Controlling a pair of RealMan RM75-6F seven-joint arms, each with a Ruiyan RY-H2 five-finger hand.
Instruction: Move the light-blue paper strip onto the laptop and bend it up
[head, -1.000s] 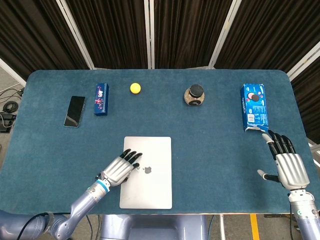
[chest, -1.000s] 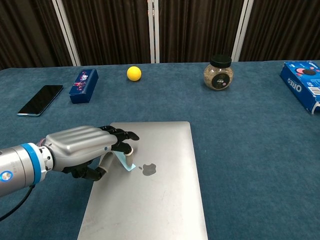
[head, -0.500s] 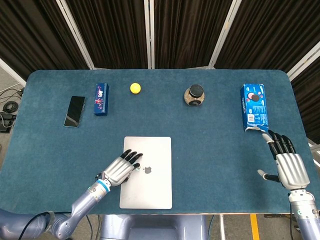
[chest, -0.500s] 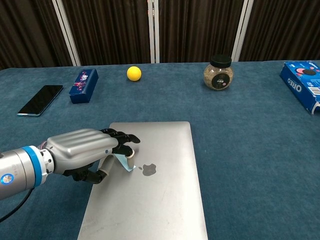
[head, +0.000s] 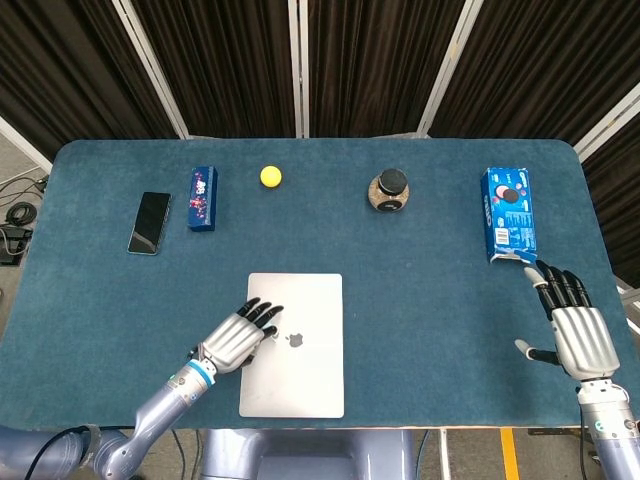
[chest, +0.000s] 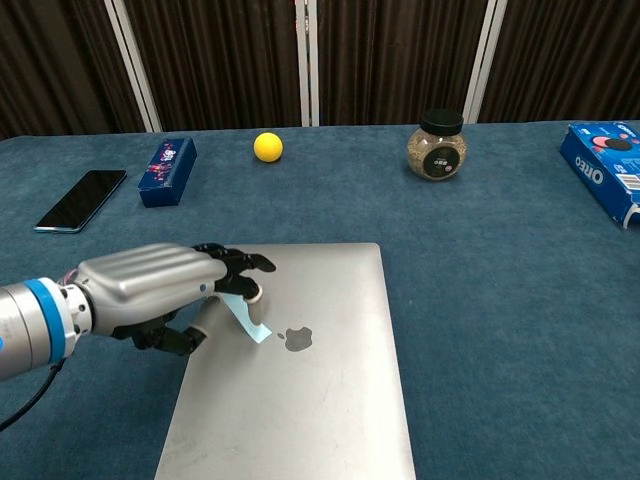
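Light-blue paper strip (chest: 249, 322) on laptop (chest: 320, 380), slanting up into left robot hand (chest: 165, 292).

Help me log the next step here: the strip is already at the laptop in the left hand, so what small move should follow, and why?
Probably lift the left hand a little more, raising its end of the light-blue paper strip. The strip's lower end touches the laptop lid beside the logo, so it looks only partly bent up.

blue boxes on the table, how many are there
2. A small dark-blue rectangular box lies at the far left beside the black phone; a larger blue Oreo cookie box lies at the far right, just beyond the right hand.
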